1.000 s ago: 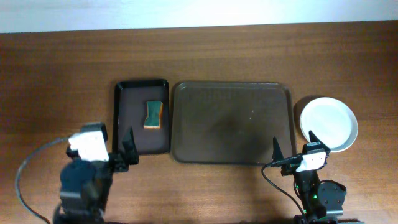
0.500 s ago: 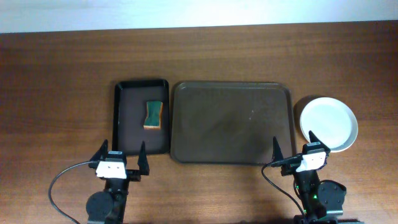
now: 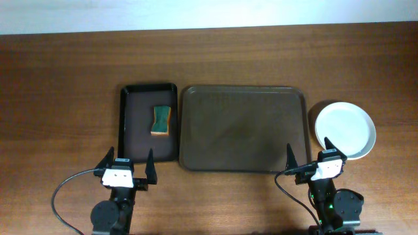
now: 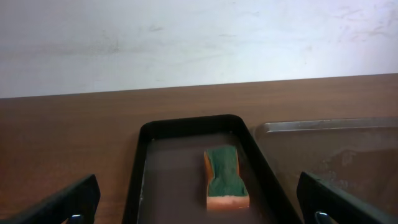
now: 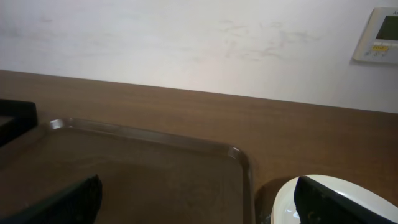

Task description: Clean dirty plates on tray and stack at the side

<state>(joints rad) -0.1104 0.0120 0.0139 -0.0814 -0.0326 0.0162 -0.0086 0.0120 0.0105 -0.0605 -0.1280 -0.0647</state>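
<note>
A large brown tray [image 3: 243, 128] lies in the middle of the table with nothing on it; it also shows in the right wrist view [image 5: 143, 168] and the left wrist view [image 4: 336, 149]. A white plate [image 3: 345, 130] sits on the table right of the tray, also in the right wrist view [image 5: 292, 202]. A green and orange sponge [image 3: 160, 121] lies in a small black tray [image 3: 130, 124], also in the left wrist view [image 4: 224, 176]. My left gripper [image 3: 128, 165] is open and empty at the black tray's near edge. My right gripper [image 3: 309, 156] is open and empty at the brown tray's near right corner.
A white wall runs along the table's far edge. A wall control panel [image 5: 377, 34] hangs at the far right. Black cables loop beside both arm bases at the table's front edge.
The left arm came down to the black tray's near edge, then held still. The right arm has not moved.
</note>
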